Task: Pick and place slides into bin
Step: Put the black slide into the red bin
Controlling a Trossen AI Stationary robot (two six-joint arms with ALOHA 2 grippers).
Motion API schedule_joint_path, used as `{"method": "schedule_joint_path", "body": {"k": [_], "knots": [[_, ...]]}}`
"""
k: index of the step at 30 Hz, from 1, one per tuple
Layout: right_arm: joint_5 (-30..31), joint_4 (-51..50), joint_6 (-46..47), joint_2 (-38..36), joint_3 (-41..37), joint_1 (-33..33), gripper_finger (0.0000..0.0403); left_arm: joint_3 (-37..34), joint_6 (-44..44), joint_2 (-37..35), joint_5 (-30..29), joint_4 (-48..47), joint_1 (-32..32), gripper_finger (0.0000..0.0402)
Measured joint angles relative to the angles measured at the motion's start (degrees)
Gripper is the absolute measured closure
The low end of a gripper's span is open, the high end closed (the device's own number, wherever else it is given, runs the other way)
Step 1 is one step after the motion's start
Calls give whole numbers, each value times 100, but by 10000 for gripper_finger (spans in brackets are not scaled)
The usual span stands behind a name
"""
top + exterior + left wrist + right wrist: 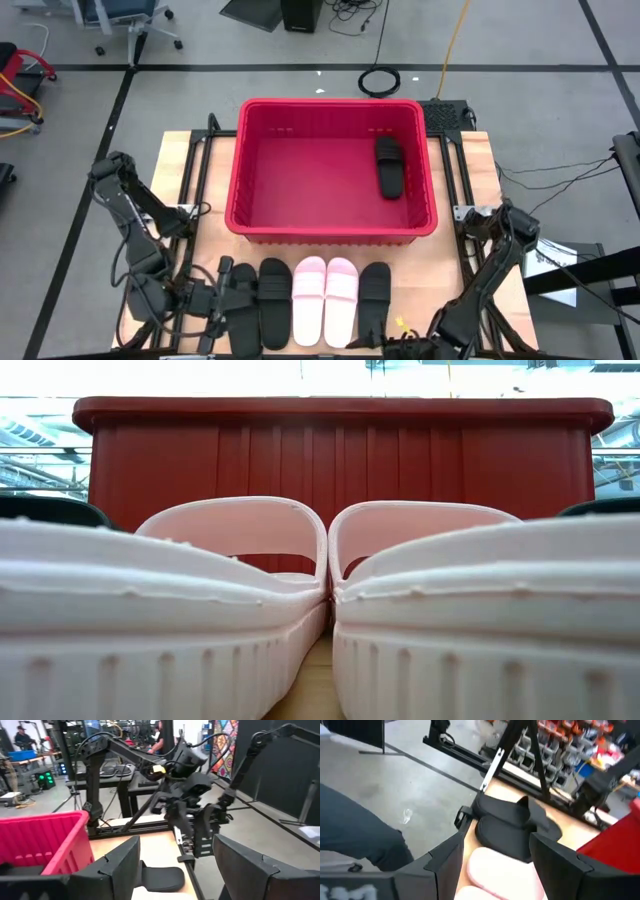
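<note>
The red bin [330, 215] stands at the table's middle with one black slide [390, 166] lying inside at its right. Along the near edge lie two black slides [258, 300], two pink slides [325, 300] and one more black slide [374, 298], soles down. My left gripper [223, 293] is open at the left end of this row, pointing level along it [175, 850]. My right gripper [385, 338] is open at the row's right end, slanting slightly down over the pink slides [495, 870] toward the black ones [507, 830]. Neither holds anything.
The bin's near wall [340, 460] rises just behind the slides. In the left wrist view the right arm [185, 785] stands beyond the row. Bare wood shows to the left and right of the bin [190, 170]. The table's frame rails run along both sides.
</note>
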Motion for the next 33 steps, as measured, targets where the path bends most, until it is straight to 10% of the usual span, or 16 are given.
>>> {"method": "schedule_joint_path", "body": {"k": [17, 33], "knots": [[-840, -3732, 3829, 126, 2, -442, 186, 0, 31, 19, -146, -70, -233, 151], [-1090, -4895, 4525, 474, -7, -737, 186, 0, -13, 39, -149, -74, -233, 151]]}}
